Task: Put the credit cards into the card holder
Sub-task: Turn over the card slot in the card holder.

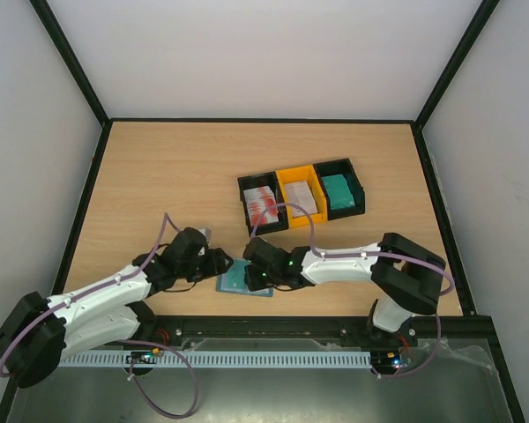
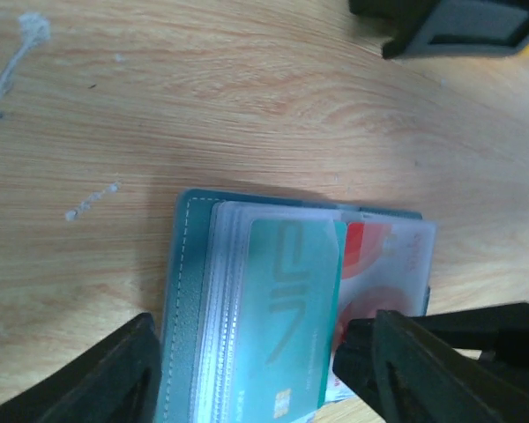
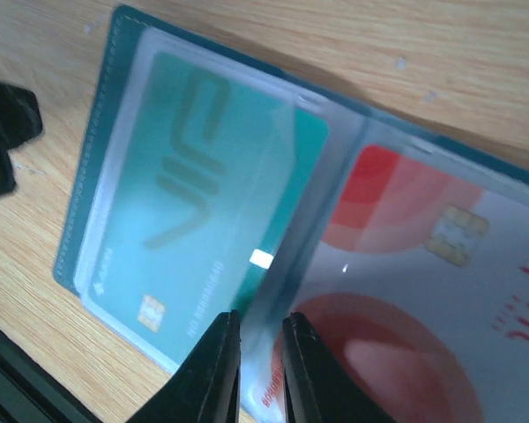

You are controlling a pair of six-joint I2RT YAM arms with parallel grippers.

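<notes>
Task partly done. Holder (image 1: 245, 282) lies open on the table (image 1: 159, 176) near the front edge, between the two grippers. One green card (image 3: 212, 194) sits in a clear sleeve (image 3: 282, 238) on one side, and one red-and-white card (image 3: 406, 264) sits under plastic on the other. Stacks of cards remain in the three bins (image 1: 293, 173) farther back, so more loading is left. Both arms reach low and inward, wrists angled down over the holder. Right gripper (image 3: 257, 330): jaws drawn nearly together with the sleeve's edge between them, apparently pinching that leaf; firmness of grip is unclear. Left gripper (image 2: 256, 388): jaws wide apart, above the holder's left side, holding nothing.
</notes>
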